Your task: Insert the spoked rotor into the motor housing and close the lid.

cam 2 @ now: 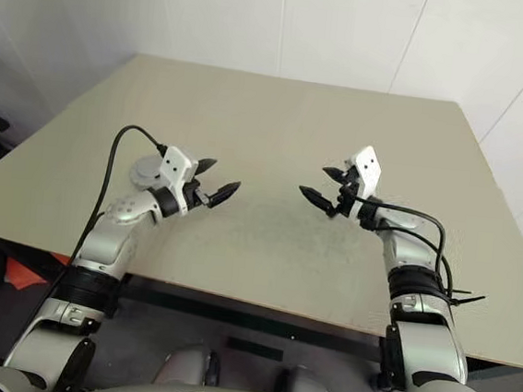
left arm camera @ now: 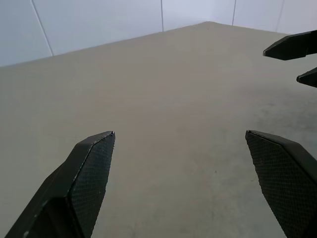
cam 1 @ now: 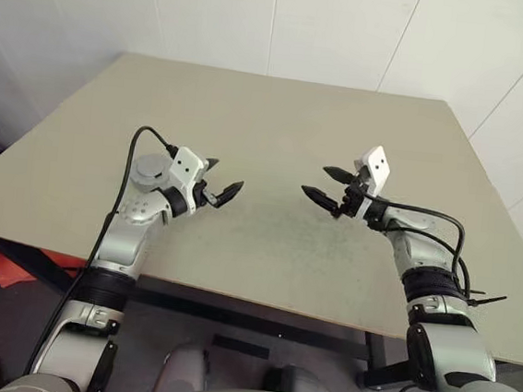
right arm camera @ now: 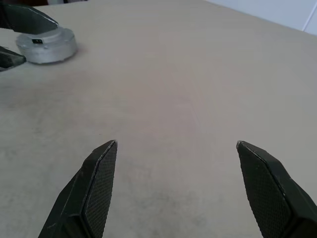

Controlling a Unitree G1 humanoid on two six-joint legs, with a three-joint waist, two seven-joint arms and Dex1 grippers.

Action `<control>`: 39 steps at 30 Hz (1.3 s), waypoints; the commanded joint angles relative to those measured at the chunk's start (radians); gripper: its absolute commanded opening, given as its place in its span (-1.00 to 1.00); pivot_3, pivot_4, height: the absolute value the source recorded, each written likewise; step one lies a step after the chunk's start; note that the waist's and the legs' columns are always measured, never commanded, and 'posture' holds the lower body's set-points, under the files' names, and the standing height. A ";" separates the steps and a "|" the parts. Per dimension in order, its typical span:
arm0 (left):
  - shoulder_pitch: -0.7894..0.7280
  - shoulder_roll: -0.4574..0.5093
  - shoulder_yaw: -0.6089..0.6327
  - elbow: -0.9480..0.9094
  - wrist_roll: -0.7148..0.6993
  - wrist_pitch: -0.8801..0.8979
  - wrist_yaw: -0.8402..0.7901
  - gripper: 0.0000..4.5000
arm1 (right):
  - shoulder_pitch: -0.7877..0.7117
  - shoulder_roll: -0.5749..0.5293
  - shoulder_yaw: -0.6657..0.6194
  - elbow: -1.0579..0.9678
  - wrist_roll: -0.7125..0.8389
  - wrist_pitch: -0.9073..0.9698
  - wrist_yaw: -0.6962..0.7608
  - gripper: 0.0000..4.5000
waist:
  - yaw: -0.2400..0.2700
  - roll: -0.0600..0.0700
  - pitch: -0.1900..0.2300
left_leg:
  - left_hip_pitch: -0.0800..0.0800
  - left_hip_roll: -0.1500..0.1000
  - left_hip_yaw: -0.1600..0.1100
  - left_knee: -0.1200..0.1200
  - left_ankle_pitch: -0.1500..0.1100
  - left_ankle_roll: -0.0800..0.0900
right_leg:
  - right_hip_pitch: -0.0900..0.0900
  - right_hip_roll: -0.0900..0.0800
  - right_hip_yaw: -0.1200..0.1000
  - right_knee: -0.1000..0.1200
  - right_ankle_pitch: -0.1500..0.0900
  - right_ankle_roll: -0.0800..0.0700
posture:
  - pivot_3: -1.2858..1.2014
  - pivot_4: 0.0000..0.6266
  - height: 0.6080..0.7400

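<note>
**Both grippers empty, housing left standing on the table**

The left gripper (cam 1: pixel 224 176) and the right gripper (cam 1: pixel 316 181) hang above the beige table (cam 1: pixel 279 114). They face each other across a bare patch, tips well apart. Each has its two black fingers spread wide with nothing between them, so both are released. In the wrist views only tabletop lies between the textured pads.

The motor housing (right arm camera: pixel 47 44) stands upright on the table, a squat silver round. In the right wrist view it sits just behind the left gripper's fingertips, apart from them and well apart from the right gripper. Its top reads as a flat, plain grey face with no copper windings visible. I therefore judge that the lid (right arm camera: pixel 42 35) is seated on it. The spoked rotor would then be inside, though that cannot be confirmed.

On that reading the grippers hang open and clear because no part is left to carry. Leaving the housing flat on its base keeps it from rolling. If the lid is only resting, a nudge from the nearby left fingers could shift it.
</note>
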 commanded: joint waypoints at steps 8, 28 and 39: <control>-0.032 0.012 0.017 -0.011 -0.031 -0.004 -0.054 0.99 | -0.036 -0.008 -0.009 0.021 0.000 -0.053 0.005 0.94 | 0.001 0.000 0.000 | 0.000 0.000 0.000 0.000 0.000 0.001 | 0.000 0.000 0.000 0.000 0.000 0.000 | 0.03 -1.00 1.00; -0.033 0.034 0.024 0.039 0.000 -0.031 -0.029 0.99 | -0.070 -0.002 -0.002 0.083 -0.039 -0.098 -0.036 0.94 | 0.000 0.000 0.000 | -0.001 0.000 0.000 0.001 0.000 0.001 | 0.000 0.000 0.000 0.001 0.000 0.000 | 0.03 -1.00 1.00; -0.024 0.002 0.036 0.044 0.041 -0.087 0.087 0.99 | -0.103 0.030 -0.029 0.162 -0.062 -0.217 -0.215 0.94 | -0.001 0.000 0.000 | 0.000 0.000 0.000 0.001 0.000 0.000 | 0.000 0.000 0.000 0.001 0.000 0.000 | 0.03 -1.00 1.00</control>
